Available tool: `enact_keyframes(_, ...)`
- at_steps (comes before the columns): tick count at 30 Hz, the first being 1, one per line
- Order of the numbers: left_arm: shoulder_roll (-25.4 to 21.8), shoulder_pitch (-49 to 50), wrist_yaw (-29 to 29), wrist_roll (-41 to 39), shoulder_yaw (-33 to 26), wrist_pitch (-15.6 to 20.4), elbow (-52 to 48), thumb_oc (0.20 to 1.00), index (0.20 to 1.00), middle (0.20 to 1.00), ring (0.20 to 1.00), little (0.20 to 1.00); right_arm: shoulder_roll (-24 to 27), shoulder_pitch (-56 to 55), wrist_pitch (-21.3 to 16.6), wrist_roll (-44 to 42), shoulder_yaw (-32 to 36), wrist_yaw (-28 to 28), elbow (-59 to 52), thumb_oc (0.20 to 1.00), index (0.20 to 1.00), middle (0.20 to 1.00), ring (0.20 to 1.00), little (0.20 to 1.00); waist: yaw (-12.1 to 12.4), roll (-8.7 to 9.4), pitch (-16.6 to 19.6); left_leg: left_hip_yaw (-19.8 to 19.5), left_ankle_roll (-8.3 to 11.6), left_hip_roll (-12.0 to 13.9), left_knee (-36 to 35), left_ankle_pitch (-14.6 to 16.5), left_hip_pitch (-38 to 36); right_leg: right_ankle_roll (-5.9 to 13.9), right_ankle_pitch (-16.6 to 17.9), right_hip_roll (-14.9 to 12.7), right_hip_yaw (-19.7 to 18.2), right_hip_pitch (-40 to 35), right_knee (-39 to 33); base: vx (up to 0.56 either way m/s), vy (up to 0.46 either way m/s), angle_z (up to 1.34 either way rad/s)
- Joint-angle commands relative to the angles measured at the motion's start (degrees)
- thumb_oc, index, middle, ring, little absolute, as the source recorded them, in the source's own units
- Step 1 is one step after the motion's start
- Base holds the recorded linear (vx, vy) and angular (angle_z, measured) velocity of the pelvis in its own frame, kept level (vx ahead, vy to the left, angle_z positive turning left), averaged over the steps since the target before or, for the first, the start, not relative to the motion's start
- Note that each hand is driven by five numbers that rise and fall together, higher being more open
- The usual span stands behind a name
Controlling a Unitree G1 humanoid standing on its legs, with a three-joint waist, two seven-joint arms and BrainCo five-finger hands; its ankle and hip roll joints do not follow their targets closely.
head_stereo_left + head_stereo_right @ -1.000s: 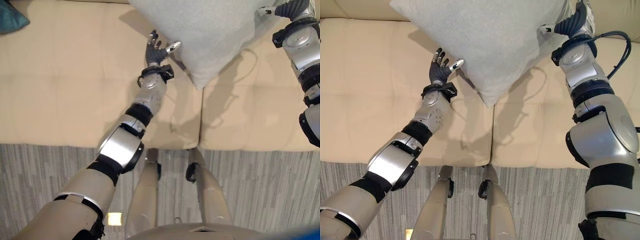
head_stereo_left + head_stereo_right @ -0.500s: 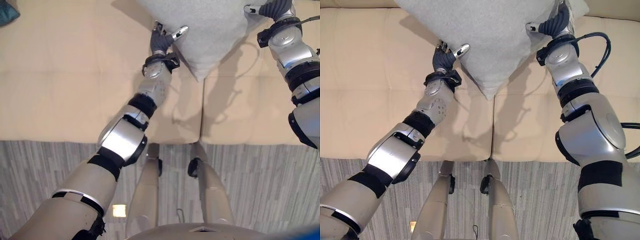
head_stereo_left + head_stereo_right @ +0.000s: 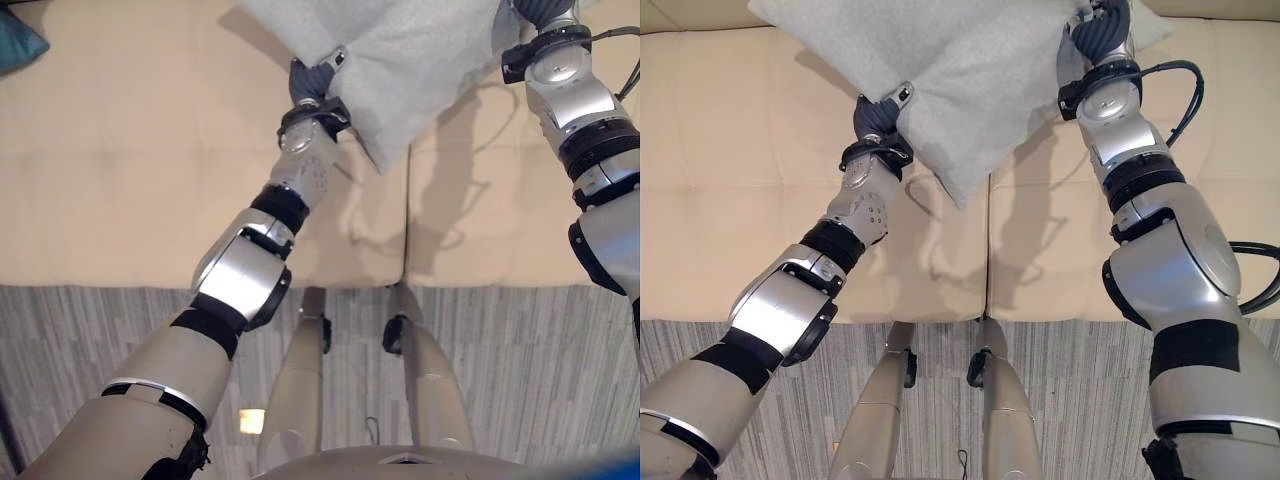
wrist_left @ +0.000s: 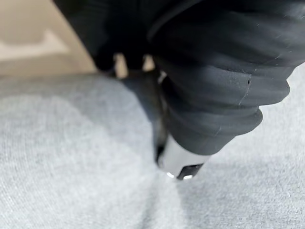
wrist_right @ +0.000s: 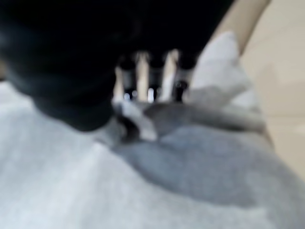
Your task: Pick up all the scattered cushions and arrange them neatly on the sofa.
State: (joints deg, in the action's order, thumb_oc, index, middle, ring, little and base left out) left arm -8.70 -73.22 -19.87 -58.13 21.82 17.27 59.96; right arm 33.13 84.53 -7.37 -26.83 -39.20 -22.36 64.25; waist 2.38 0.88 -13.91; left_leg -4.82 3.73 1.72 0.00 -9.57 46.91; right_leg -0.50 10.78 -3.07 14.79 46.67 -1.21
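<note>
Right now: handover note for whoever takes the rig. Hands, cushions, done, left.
Left hand: shut on the grey cushion, thumb pressed into its near edge.
Right hand: shut on the same cushion's right corner.
The cushion rests on the beige sofa, one corner near the seat seam.
A teal cushion lies at the sofa's far left.
Done: grey cushion gripped.
Left: pick it up and arrange it neatly.

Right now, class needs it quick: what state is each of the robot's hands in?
Left hand: shut on the grey cushion, pinching its lower edge.
Right hand: shut on the same cushion, at its other side.
</note>
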Motion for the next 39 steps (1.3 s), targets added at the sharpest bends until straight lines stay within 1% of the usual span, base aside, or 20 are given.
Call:
enact_keyframes(1,-0.2,-6.3,0.9,2.2,0.6,7.0,-3.6,0.200,0.200,0.200,0.200,0.200,-8.8,-1.1,-7.1,0.4,1.6,-1.4,-5.9,0.200,0.200,0.200,0.200,0.200,-1.2,-1.02,1.9,-1.5,5.44,-0.1,-5.0,2.8,-8.8,8.34,-9.0,0.2,1.5,-3.7,5.4,0.01,0.038,-0.02)
enact_keyframes(4,-2.6,-6.5,0.1,4.3,1.2,7.7,-6.5,0.200,0.200,0.200,0.200,0.200,-9.3,-2.9,-7.9,2.3,2.9,-2.6,-10.0,0.200,0.200,0.200,0.200,0.200,-1.5,-1.05,2.3,-1.3,5.21,-0.2,-5.0,3.4,-9.7,8.37,-8.9,0.2,1.3,-4.6,4.9,0.01,0.037,-0.04)
enact_keyframes(8,-5.1,-7.3,-0.8,5.9,1.7,8.3,-8.7,0.200,0.200,0.200,0.200,0.200,-10.0,-4.7,-8.2,3.6,3.8,-3.1,-13.5,0.200,0.200,0.200,0.200,0.200,-1.6,-1.59,2.7,-1.2,4.83,-0.2,-5.0,3.9,-10.7,8.33,-9.2,0.0,0.9,-5.1,5.5,0.01,0.051,-0.05)
enact_keyframes(9,-5.1,-7.2,-0.9,6.0,1.7,8.3,-8.8,0.200,0.200,0.200,0.200,0.200,-10.1,-4.8,-8.2,3.7,3.9,-3.2,-13.6,0.200,0.200,0.200,0.200,0.200,-1.7,-1.54,2.6,-1.1,4.82,-0.2,-5.0,3.9,-10.8,8.34,-9.3,0.0,0.9,-5.1,5.5,0.00,0.059,-0.03)
enact_keyframes(11,-7.1,-7.8,-1.6,7.8,2.4,7.9,-9.6,0.200,0.200,0.200,0.200,0.200,-10.6,-5.5,-8.4,4.5,4.5,-3.7,-15.6,0.200,0.200,0.200,0.200,0.200,-1.7,-1.98,2.6,-0.9,4.53,-0.1,-5.0,4.2,-11.5,8.22,-9.8,-0.2,0.7,-5.5,6.4,0.00,0.052,-0.02)
enact_keyframes(13,-7.7,-7.9,-1.8,8.3,2.4,7.8,-9.5,0.200,0.200,0.200,0.200,0.200,-11.0,-6.0,-8.6,4.5,4.9,-3.9,-16.2,0.200,0.200,0.200,0.200,0.200,-1.7,-2.17,2.6,-0.9,4.42,-0.1,-5.0,4.3,-11.9,8.17,-10.0,-0.3,0.5,-5.6,6.7,0.00,0.048,0.01)
enact_keyframes(14,-9.0,-8.3,-2.2,9.3,2.7,7.4,-9.3,0.200,0.200,0.200,0.200,0.200,-11.4,-6.6,-8.6,4.8,5.5,-4.3,-16.8,0.200,0.200,0.200,0.200,0.200,-1.8,-2.44,2.5,-0.7,4.26,-0.1,-5.0,4.3,-12.3,8.16,-10.2,-0.4,0.4,-5.7,7.2,-0.01,0.082,0.01)
enact_keyframes(17,-10.9,-9.6,-2.1,10.8,3.5,6.2,-7.4,0.200,0.200,0.200,0.200,0.200,-12.0,-6.7,-8.6,5.3,5.8,-4.7,-16.6,0.200,0.200,0.200,0.200,0.200,-2.0,-2.69,2.2,-0.3,4.01,-0.1,-5.0,4.3,-12.5,8.19,-10.2,-0.7,-0.1,-5.8,7.7,-0.02,0.060,-0.02)
enact_keyframes(21,-12.2,-11.7,-2.3,11.9,4.2,5.2,-3.6,0.200,0.200,0.200,0.200,0.200,-13.0,-6.1,-8.1,6.6,5.2,-5.3,-15.2,0.200,0.200,0.200,0.200,0.200,-2.3,-2.78,1.8,-0.2,3.74,-0.3,-5.0,4.1,-12.1,8.19,-10.2,-0.8,-0.4,-5.2,7.9,-0.02,0.039,-0.02)
enact_keyframes(28,-14.9,-16.6,-1.7,13.8,6.8,2.8,3.6,0.200,0.200,0.200,0.200,0.200,-12.7,-2.6,-7.4,7.0,3.6,-6.8,-8.9,0.200,0.200,0.200,0.200,0.200,-2.5,-2.63,1.0,0.0,3.39,-0.4,-5.0,3.6,-10.3,8.42,-9.5,-0.6,-1.3,-3.2,7.9,0.00,0.011,0.00)
enact_keyframes(29,-15.4,-17.3,-1.5,13.8,7.1,2.3,4.7,1.000,1.000,1.000,1.000,1.000,-12.6,-1.8,-7.0,7.2,3.2,-6.9,-7.9,0.200,0.200,0.200,0.200,0.200,-2.5,-2.59,0.9,0.0,3.35,-0.4,-5.0,3.5,-9.9,8.46,-9.5,-0.6,-1.4,-2.8,8.0,0.00,0.000,0.00)
enact_keyframes(30,-15.8,-18.3,-1.4,14.4,7.8,1.5,6.0,1.000,1.000,1.000,1.000,1.000,-12.2,-1.3,-6.6,7.1,3.0,-6.9,-6.7,0.200,0.200,0.200,0.200,0.200,-2.5,-2.64,0.9,-0.1,3.29,-0.3,-5.0,3.4,-9.6,8.54,-9.4,-0.6,-1.5,-2.5,8.1,-0.02,0.004,-0.03)
enact_keyframes(31,-16.0,-19.8,-1.2,14.7,8.4,0.8,7.4,1.000,1.000,1.000,1.000,1.000,-11.9,-0.4,-6.4,6.6,2.7,-6.7,-5.4,0.495,0.495,0.495,0.495,0.495,-2.4,-2.70,0.7,-0.2,3.28,-0.4,-5.0,3.2,-9.3,8.57,-9.3,-0.5,-1.5,-2.0,8.2,-0.03,-0.009,-0.04)
enact_keyframes(32,-16.4,-20.9,-1.2,15.1,9.1,0.4,8.2,1.000,1.000,1.000,1.000,1.000,-11.7,0.4,-6.2,5.8,2.3,-6.5,-4.6,0.865,0.865,0.865,0.865,0.865,-2.3,-2.69,0.5,-0.3,3.35,-0.4,-5.0,3.0,-8.9,8.60,-9.2,-0.6,-1.5,-1.8,8.1,-0.02,-0.017,-0.04)
enact_keyframes(33,-16.9,-21.5,-1.3,15.2,9.2,0.1,8.6,1.000,1.000,1.000,1.000,1.000,-11.5,0.7,-5.9,5.3,2.1,-6.3,-4.3,1.000,1.000,1.000,1.000,1.000,-2.2,-2.71,0.4,-0.5,3.38,-0.4,-5.0,2.8,-8.6,8.70,-9.1,-0.5,-1.5,-1.6,8.1,-0.02,-0.017,-0.03)
enact_keyframes(39,-19.0,-21.0,-2.2,14.8,8.4,-0.2,8.2,1.000,1.000,1.000,1.000,1.000,-9.8,-0.1,-4.5,5.7,0.0,-5.4,-4.9,1.000,1.000,1.000,1.000,1.000,-1.4,-2.88,0.4,-1.6,3.77,-0.6,-5.0,1.9,-7.2,8.53,-8.9,0.0,-1.3,-0.6,7.4,0.00,-0.017,-0.03)
